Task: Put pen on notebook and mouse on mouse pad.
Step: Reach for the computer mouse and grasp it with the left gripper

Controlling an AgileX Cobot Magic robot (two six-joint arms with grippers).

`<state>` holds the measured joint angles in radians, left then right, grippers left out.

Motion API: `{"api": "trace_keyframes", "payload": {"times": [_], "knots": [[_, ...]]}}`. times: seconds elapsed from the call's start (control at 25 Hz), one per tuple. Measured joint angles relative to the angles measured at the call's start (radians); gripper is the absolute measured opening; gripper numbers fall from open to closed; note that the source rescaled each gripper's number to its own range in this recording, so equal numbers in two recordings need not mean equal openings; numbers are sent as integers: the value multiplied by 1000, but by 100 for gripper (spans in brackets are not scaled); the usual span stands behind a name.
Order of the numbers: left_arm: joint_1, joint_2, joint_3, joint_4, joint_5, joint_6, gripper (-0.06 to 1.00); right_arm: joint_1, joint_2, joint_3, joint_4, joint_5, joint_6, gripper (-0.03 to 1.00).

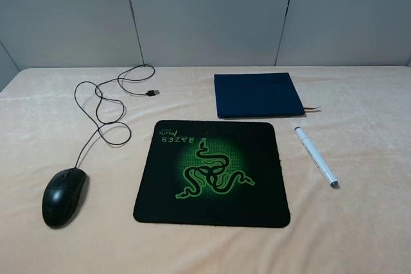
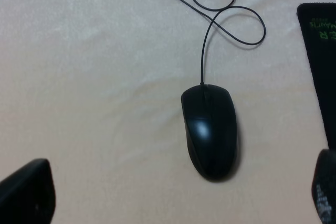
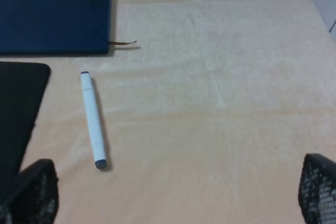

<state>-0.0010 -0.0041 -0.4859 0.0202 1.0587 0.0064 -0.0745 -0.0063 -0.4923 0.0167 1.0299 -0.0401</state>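
Observation:
The black mouse [image 1: 63, 196] lies on the cloth left of the black-and-green mouse pad [image 1: 212, 172], its cable [image 1: 103, 104] looping back to a USB plug. The white pen [image 1: 316, 156] rests right of the pad, below the navy notebook [image 1: 258, 94]. Neither arm shows in the exterior high view. In the left wrist view the left gripper [image 2: 176, 203] hangs open above the mouse [image 2: 210, 129], fingers [image 2: 26, 195] wide apart. The right gripper [image 3: 176, 200] is open too, with the pen [image 3: 92, 119] and the notebook [image 3: 52, 19] ahead of it.
A peach cloth covers the table [image 1: 359, 222]. Grey wall panels [image 1: 205, 11] stand behind its far edge. The notebook's ribbon [image 1: 313, 108] sticks out at its near right corner. The pad's edge [image 2: 320, 66] shows beside the mouse in the left wrist view.

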Motion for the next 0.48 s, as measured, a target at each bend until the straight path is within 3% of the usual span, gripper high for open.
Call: {"api": "trace_keyframes", "payload": {"times": [0.48], "knots": [[0, 0, 0, 0, 0, 0, 96, 0, 0, 0, 0, 0, 0, 100]]}}
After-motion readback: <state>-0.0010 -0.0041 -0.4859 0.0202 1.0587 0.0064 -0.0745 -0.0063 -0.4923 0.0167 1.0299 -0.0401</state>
